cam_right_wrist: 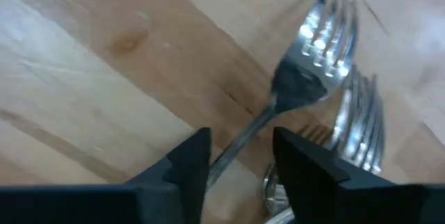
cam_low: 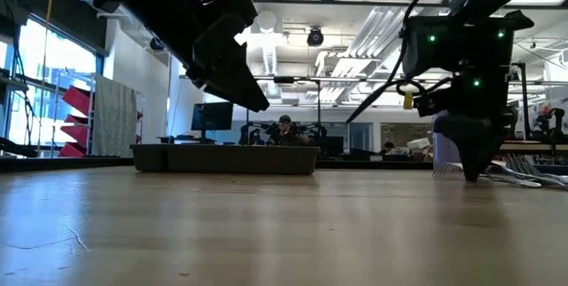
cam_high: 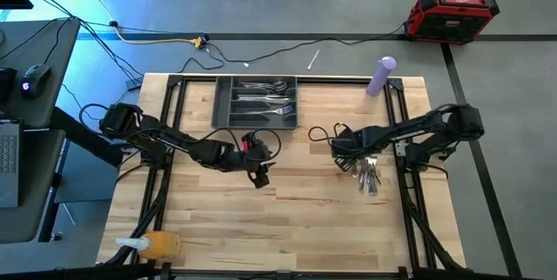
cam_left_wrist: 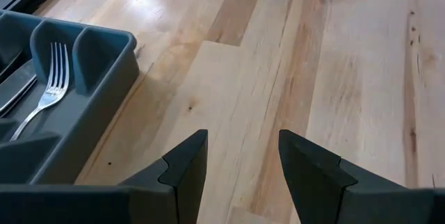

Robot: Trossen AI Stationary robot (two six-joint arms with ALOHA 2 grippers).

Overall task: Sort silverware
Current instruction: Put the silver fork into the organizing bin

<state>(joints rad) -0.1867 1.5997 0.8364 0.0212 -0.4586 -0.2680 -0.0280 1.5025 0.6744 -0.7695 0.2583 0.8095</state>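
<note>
A: Location of the silverware?

B: A loose pile of silverware (cam_high: 370,176) lies right of centre in the high view, on the wooden table (cam_high: 287,219). One fork (cam_right_wrist: 306,78) lies on top, its handle running between the right gripper (cam_right_wrist: 240,158) fingers.

A: Is it gripped?

B: Cannot tell; the fingers straddle the handle, contact unclear.

A: Surface and room?

B: Light plank tabletop; an open-plan office with monitors lies behind.

A: Left arm?

B: The left gripper (cam_left_wrist: 243,161) hovers left of centre, fingers apart, empty.

A: Containers?

B: The dark grey tray (cam_high: 256,102), upper centre, holds forks (cam_high: 278,110) and other pieces.
</note>
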